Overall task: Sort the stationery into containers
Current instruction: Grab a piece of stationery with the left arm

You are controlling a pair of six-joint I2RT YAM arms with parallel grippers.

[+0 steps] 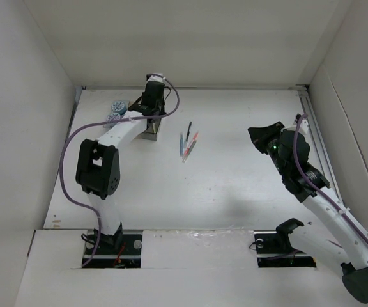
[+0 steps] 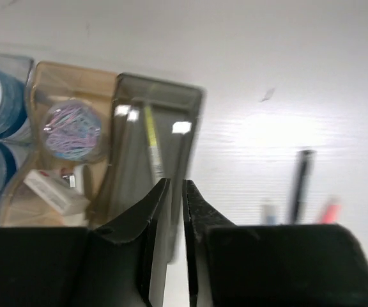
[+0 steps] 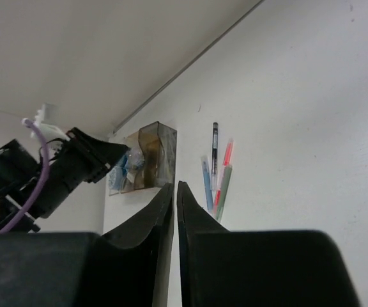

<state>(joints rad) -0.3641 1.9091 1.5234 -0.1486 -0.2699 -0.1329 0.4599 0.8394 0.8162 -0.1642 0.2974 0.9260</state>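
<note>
White-walled booth, bare white table point(image 1: 248, 198) | leftover pens point(image 1: 187, 142) lie loose mid-table, right of the dark grey tray point(image 2: 161, 83), which has one in it | my left fingers point(image 2: 153, 208) hang over that tray, nearly pressed together, empty | right fingers point(image 3: 160, 208) same, well away | pens look light, stiff, slick and roll-happy, so I'd pinch one mid-barrel

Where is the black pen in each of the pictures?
Top external: black pen lies mid-table, just above the coloured pens.
Left wrist: black pen at lower right.
Right wrist: black pen at centre, reaching highest of the pens.
Shared landmark: the dark grey tray sits left of the pen in every view.
</note>
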